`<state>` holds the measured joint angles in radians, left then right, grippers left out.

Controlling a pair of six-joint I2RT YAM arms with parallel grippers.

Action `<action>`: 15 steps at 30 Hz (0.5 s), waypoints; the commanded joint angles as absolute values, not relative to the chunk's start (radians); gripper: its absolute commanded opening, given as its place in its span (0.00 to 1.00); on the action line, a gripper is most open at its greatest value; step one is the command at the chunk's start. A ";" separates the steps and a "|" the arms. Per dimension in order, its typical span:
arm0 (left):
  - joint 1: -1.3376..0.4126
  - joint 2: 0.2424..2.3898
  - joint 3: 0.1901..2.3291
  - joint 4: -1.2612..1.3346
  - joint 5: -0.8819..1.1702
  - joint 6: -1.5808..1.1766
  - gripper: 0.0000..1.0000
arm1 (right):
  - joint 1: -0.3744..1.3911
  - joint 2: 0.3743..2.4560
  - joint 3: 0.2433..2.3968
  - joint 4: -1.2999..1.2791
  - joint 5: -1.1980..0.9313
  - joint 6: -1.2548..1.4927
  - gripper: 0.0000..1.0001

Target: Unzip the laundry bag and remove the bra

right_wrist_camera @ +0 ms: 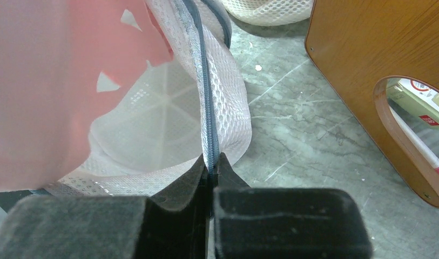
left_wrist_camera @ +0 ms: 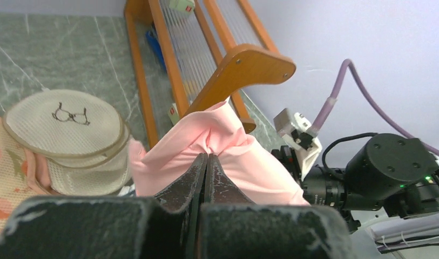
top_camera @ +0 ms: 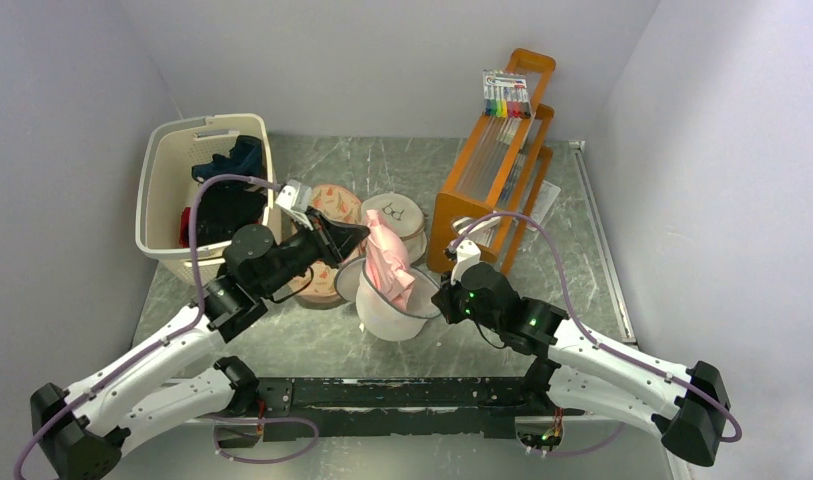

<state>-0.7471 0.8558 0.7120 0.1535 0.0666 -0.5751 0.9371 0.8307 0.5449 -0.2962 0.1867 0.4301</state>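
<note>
The white mesh laundry bag (top_camera: 394, 310) stands open in the middle of the table. Its grey zipper rim (right_wrist_camera: 205, 102) runs up from my right gripper (right_wrist_camera: 211, 156), which is shut on it at the bag's right edge (top_camera: 444, 297). The pink bra (top_camera: 387, 255) rises out of the bag's mouth. My left gripper (left_wrist_camera: 206, 157) is shut on the bra (left_wrist_camera: 233, 156) and holds its top up (top_camera: 360, 235). In the right wrist view the bra (right_wrist_camera: 55, 86) fills the upper left, over the bag's pale inside (right_wrist_camera: 147, 135).
A beige laundry basket (top_camera: 162, 190) with dark clothes stands at the back left. A peach patterned bag (top_camera: 332, 205) and a beige bag with a glasses print (top_camera: 394, 212) lie behind the bag. An orange wooden rack (top_camera: 497, 170) stands at the right, close to my right arm.
</note>
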 commanded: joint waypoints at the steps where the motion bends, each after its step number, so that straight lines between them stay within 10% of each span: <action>1: -0.735 0.797 0.804 0.062 0.037 -0.517 0.07 | 0.937 0.813 0.537 -0.274 0.188 0.429 0.00; 15: -0.733 0.765 1.107 -0.348 -0.267 -0.326 0.07 | 0.938 0.831 0.542 -0.273 0.184 0.428 0.00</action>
<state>-0.7410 0.7567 1.0100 -0.2047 -0.1123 -0.4126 0.9371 0.8337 0.5449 -0.2966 0.1833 0.4301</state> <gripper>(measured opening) 0.074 0.010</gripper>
